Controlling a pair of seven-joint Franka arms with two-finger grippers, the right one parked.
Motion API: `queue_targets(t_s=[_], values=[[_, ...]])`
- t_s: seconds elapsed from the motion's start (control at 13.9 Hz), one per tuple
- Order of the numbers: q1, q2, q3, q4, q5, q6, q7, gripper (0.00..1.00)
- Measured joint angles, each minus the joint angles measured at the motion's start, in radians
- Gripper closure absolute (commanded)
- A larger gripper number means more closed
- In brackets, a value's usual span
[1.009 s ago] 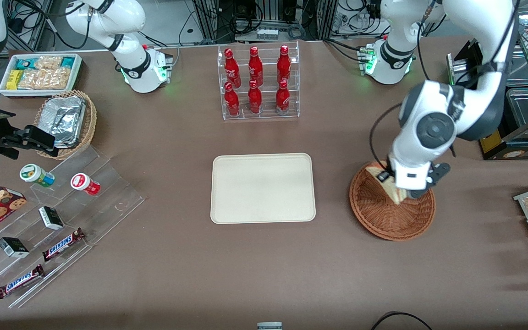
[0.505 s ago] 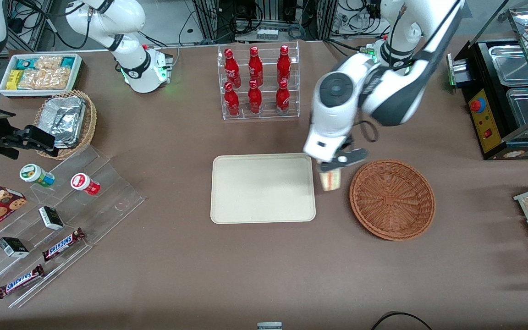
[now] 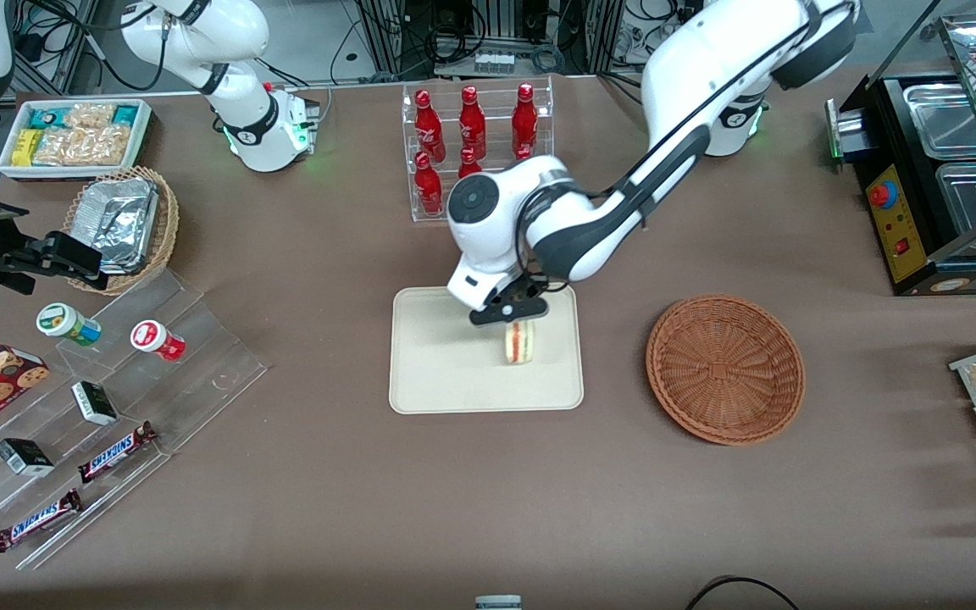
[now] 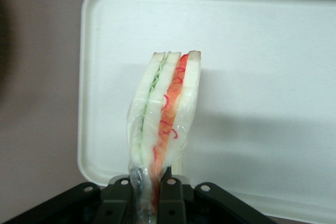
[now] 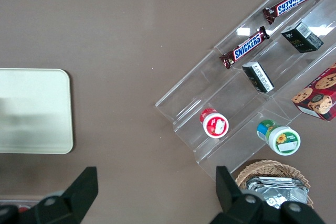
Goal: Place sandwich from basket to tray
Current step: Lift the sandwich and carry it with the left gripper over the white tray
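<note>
Hanging over the tray (image 3: 429,373), the left arm's tool (image 3: 512,312) is clamped on the sandwich (image 3: 519,341) at 1 end, with the rest of the wedge pointing down from the fingers toward the tray floor. That is the relation the next move turns on: the sandwich's long axis runs straight out from the tool toward the tray, so a short descent should bring its free end onto the surface. In the front view the sandwich sits over the part of the tray nearer the basket (image 3: 725,368); whether it touches the tray yet cannot be told.

From the left wrist view, the sandwich (image 4: 165,119) shows soft white bread slices, green and red-orange filling layers along the cut edge, and a clear glossy wrap gathered where the black fingers (image 4: 169,198) pinch it. The tray (image 4: 273,40) is smooth, cream-white, rectangular with rounded corners and a low raised rim. The basket is round, shallow, reddish-brown woven wicker, holds nothing visible, and rests on the brown tabletop (image 3: 488,491), apart from the tray.
</note>
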Motion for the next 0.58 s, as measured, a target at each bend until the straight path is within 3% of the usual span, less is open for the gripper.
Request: queue_targets(t_s=[0.58], values=[[-0.117,0.092,0.103,0.084,0.002,0.138,-0.013,1.00]])
